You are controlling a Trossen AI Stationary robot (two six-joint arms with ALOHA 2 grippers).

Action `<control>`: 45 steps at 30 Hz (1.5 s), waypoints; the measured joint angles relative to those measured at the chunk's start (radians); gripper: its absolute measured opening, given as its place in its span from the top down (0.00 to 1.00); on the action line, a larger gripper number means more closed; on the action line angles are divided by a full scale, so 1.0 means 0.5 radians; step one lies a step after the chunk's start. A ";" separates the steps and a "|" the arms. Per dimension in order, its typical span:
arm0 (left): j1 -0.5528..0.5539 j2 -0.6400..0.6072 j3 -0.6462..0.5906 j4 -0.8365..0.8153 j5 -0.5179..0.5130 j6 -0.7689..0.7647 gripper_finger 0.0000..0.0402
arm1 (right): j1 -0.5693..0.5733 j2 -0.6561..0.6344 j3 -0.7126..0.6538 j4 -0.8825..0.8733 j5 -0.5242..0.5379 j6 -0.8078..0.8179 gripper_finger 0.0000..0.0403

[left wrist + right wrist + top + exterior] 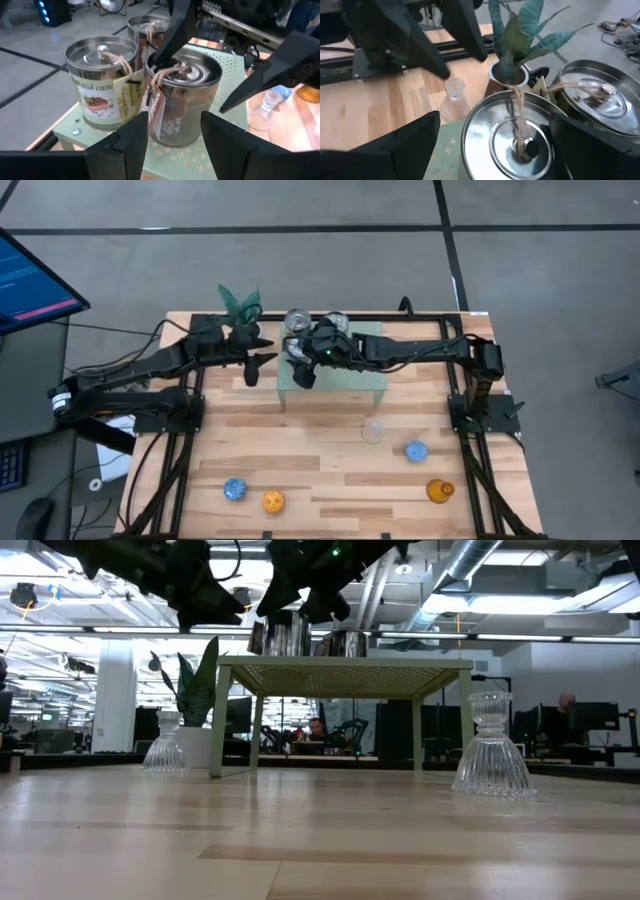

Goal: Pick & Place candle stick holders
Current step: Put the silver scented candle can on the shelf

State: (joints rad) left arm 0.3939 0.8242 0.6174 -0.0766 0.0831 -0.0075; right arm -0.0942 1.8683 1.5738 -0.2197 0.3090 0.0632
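Silver tins: three shiny round metal candle tins on the pale green perforated stand (345,370), at 12 o'clock on the table. The front tin (184,100) has a smooth lid with a twine loop and a hanging tag; beside it stands the labelled tin (101,80), with the third tin (144,30) behind.
Right gripper (302,365): fingers spread wide, straddling the front tin's lid from above; not pressed on it.
Left gripper (262,350): at the stand's 9 o'clock edge, half-spread, nothing between its fingers.
Clear glass holders: ribbed, flared base, narrow neck; one (493,755) on the slatted wood table (300,470) near centre, the other (165,743) at 11 o'clock beside the leafy plant (238,302) in a white pot.
Blue holders: one (415,450) at 4 o'clock, one (235,489) at 7 o'clock.
Orange holder (272,501): 6 o'clock, just beside the latter blue one.
Amber glass holder (439,491): 5 o'clock.
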 joint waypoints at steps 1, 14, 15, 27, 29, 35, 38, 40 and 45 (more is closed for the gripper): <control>0.000 0.016 0.000 0.006 0.001 -0.002 0.55 | 0.000 0.001 0.000 0.010 0.003 -0.004 0.09; 0.000 0.060 -0.001 0.073 0.000 -0.002 0.55 | 0.042 -0.143 -0.002 -0.084 0.047 -0.026 0.09; 0.000 0.060 -0.001 0.076 0.000 -0.002 0.55 | 0.042 -0.154 -0.002 -0.087 0.065 -0.025 0.09; 0.000 0.060 -0.001 0.093 -0.015 0.000 0.55 | 0.042 -0.181 -0.118 -0.011 0.059 0.033 0.09; 0.000 0.060 -0.001 0.095 -0.015 0.003 0.55 | 0.042 -0.202 -0.138 0.013 0.061 0.034 0.09; 0.002 0.112 -0.002 0.118 -0.024 0.005 0.55 | 0.026 -0.331 -0.213 0.092 0.094 0.035 0.09; 0.002 0.173 -0.002 0.174 -0.023 0.005 0.55 | 0.006 -0.419 -0.382 0.185 0.104 0.109 0.09; 0.002 0.190 -0.003 0.190 -0.021 0.005 0.55 | -0.004 -0.464 -0.494 0.381 0.069 0.148 0.09; 0.002 0.198 -0.003 0.214 -0.016 0.005 0.55 | 0.006 -0.497 -0.599 0.568 0.063 0.108 0.09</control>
State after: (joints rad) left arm 0.3950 0.9234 0.6159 0.0304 0.0753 -0.0048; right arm -0.0910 1.6198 1.2743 0.0644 0.3405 0.1173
